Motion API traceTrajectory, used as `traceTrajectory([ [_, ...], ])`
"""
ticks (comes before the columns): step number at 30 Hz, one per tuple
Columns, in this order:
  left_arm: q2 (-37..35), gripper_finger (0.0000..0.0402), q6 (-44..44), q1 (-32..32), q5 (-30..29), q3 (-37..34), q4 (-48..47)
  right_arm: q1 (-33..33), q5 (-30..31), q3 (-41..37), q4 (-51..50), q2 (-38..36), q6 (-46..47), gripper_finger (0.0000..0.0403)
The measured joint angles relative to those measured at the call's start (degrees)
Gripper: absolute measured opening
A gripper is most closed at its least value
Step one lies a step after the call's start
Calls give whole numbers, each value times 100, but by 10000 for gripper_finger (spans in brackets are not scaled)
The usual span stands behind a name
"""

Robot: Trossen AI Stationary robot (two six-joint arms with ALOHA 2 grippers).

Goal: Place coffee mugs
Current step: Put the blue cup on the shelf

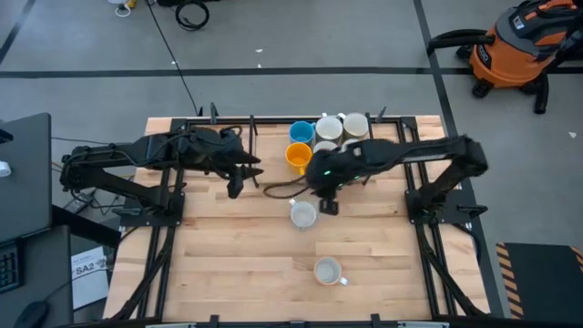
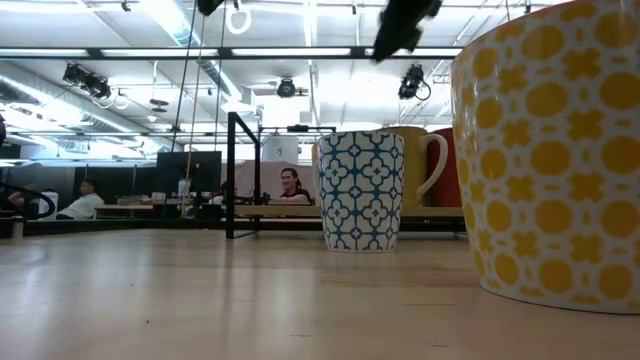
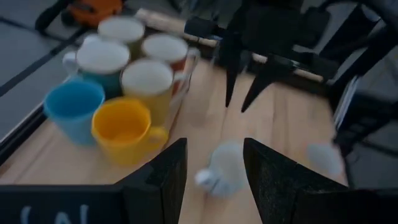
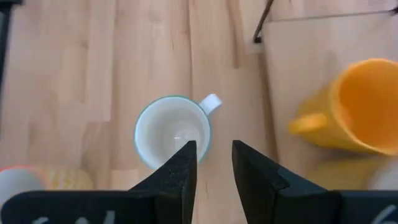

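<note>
Several mugs stand bunched at the table's far middle, among them a blue one, an orange one and white ones. A white mug with blue pattern stands alone mid-table on its base, also in the right wrist view and the low view. A yellow-patterned mug stands near the near edge, close to the low camera. My right gripper hangs open above the lone mug, beside its handle, and touches nothing. My left gripper is open, left of the bunch.
A dark cable of my right arm hangs above the wood between the two grippers. Black frame posts stand along the far edge. Bare wood spreads over the near left part. An orange vacuum stands on the floor beyond. People sit in the room behind.
</note>
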Motion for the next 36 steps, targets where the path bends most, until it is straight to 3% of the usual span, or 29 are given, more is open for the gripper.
traceTrajectory([
  [8,565,164,-483,-434,-84,118,1297,50,422,0,-1119,-1389,0,107],
  [15,1834,164,-592,-937,-428,1196,1323,118,619,-4,-1884,-2404,-2,107],
  [26,3987,164,-385,-1525,-588,3374,-476,114,621,-7,-2215,-3486,-36,107],
  [36,4989,164,-297,-1705,-799,3818,-1428,114,615,-9,-2259,-3819,-201,107],
])
